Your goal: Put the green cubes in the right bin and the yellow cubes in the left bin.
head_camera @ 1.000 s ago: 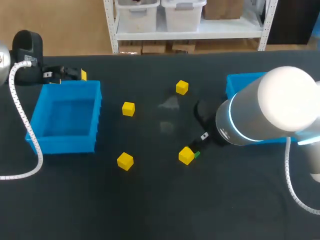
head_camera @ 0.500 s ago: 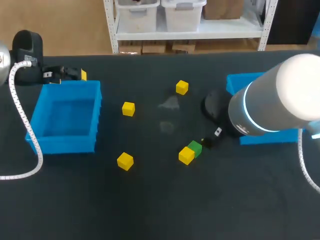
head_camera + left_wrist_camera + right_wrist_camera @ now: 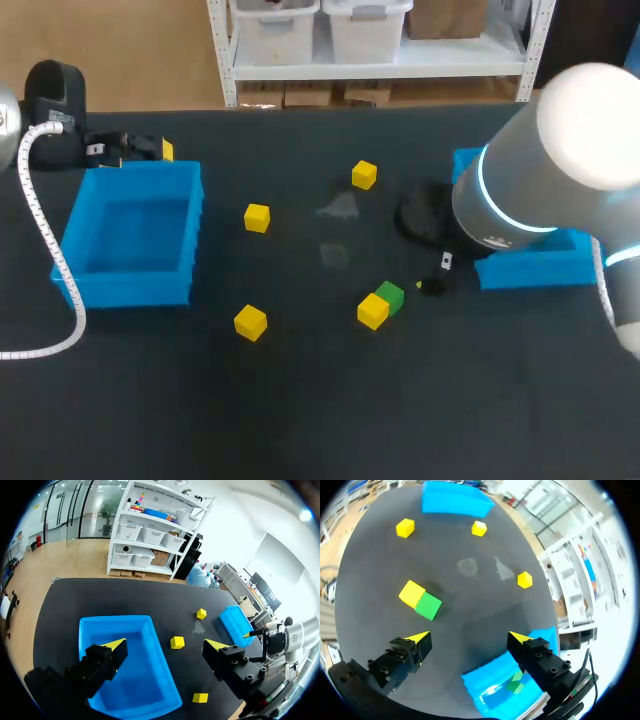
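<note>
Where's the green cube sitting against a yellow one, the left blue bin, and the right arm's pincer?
green cube [image 3: 390,296], head view, its top face.
left bin [image 3: 130,287], head view, its near wall.
right pincer [image 3: 469,637], right wrist view, midway between its yellow tips.

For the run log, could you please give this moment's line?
left gripper open; right gripper open; green cube on table, touching yellow cube

Bright, even light from above falls on the matte black counter [image 3: 300,420]. 2 pale glare patches show near its middle. Yellow cubes [image 3: 250,322] cast short, soft shadows. The right arm [image 3: 560,150] shines white.
</note>
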Tool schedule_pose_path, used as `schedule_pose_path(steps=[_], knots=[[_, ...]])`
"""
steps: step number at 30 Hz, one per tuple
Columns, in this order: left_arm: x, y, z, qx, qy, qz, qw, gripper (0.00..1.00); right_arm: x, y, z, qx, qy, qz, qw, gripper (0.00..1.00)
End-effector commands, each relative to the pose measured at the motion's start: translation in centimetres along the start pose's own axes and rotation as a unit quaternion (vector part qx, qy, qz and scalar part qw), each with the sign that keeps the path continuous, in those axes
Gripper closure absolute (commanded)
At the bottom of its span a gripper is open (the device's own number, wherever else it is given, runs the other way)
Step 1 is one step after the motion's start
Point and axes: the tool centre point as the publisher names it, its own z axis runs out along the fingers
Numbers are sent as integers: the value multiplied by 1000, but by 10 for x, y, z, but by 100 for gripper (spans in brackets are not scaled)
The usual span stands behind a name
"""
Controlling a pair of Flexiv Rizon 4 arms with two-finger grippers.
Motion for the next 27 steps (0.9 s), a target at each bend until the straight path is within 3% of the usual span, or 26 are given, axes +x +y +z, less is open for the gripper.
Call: schedule_pose_path(steps=[1,15,27], knots=[[2,3,0,6,-3,1,1000,0,-7,-6,4,-32,25,-26,999,0],[2,3,0,6,-3,1,1000,0,-15,-4,20,-61,60,-182,980,0],[2,3,0,6,-3,1,1000,0,-21,9,29,-107,72,-256,958,0]])
